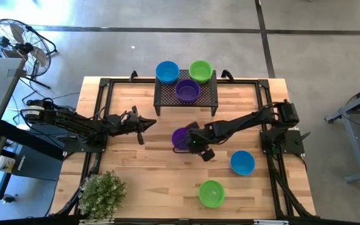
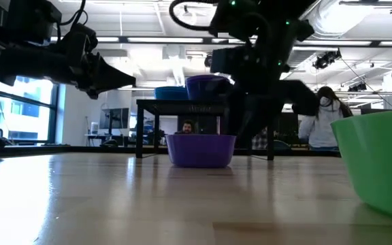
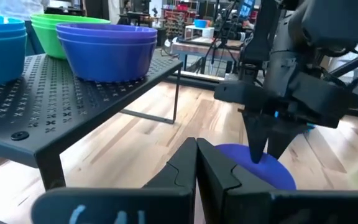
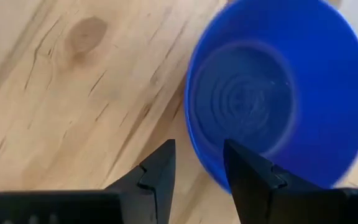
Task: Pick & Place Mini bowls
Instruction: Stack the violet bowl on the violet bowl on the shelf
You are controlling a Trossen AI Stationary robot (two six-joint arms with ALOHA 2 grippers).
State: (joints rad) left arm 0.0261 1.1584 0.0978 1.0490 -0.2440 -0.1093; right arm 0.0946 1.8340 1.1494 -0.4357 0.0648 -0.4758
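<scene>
Near the middle of the tabletop (image 1: 136,169): one purple mini bowl (image 1: 180,137), upright on the wood, just in front of the black rack (image 1: 186,103). Right at its rim on the robot's right side, the right claw (image 4: 197,149), fingers parted, one finger (image 4: 160,171) over bare wood and the other over the bowl's edge, not clamped on anything; whether either finger touches the rim cannot be told. Farther toward the robot's right, apart from that bowl, a loose blue bowl (image 1: 242,162), and nearer the front edge a loose green bowl (image 1: 211,193), both upright. Up on the rack, three more groups: blue bowls (image 1: 167,71) and green bowls (image 1: 200,70) side by side at the back, stacked purple bowls (image 1: 187,90) in front of them. Off to the left of the rack, raised above the wood, the left claw (image 1: 144,125), fingers pressed together with nothing between them, pointing toward the centre bowl. At the front left corner, a small potted plant (image 1: 102,190).
</scene>
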